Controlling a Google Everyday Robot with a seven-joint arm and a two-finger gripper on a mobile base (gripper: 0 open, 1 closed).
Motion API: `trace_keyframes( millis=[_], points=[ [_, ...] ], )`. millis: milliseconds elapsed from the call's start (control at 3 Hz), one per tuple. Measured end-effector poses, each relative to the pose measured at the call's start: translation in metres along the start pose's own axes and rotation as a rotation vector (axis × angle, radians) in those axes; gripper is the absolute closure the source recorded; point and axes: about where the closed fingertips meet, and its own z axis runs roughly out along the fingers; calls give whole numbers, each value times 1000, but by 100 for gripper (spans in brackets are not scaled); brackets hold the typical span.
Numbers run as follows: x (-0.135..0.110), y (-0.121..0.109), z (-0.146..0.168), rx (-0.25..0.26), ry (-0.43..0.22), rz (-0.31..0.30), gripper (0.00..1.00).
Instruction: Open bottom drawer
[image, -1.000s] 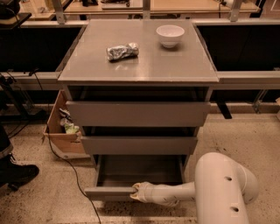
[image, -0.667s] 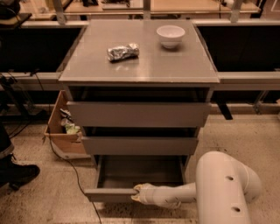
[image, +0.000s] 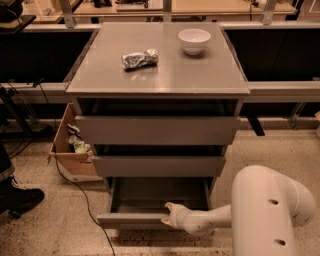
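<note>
The grey cabinet (image: 160, 75) has three drawers. The bottom drawer (image: 132, 219) is pulled out, showing its grey tray inside (image: 160, 192). Its slim flat front sits near the floor. My gripper (image: 169, 214) is at the right part of that front's top edge, at the end of my white arm (image: 265, 210), which reaches in from the lower right. The middle drawer front (image: 158, 165) and the top drawer front (image: 157, 130) stand slightly out.
On the cabinet top lie a crumpled foil bag (image: 140, 59) and a white bowl (image: 194, 40). A cardboard box (image: 72, 150) with rubbish stands on the floor left of the cabinet, with a cable (image: 85, 200) running past it. A black shoe (image: 20, 197) is at far left.
The bottom drawer has stayed about where it was, with my gripper opening at its front edge.
</note>
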Motion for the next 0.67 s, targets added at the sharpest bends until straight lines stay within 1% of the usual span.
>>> trace_keyframes(
  millis=[333,667],
  points=[
    [-19,8,-42,-3,14,-52,0],
    [-38,-3,-61,-20,16,-92,100]
  ],
)
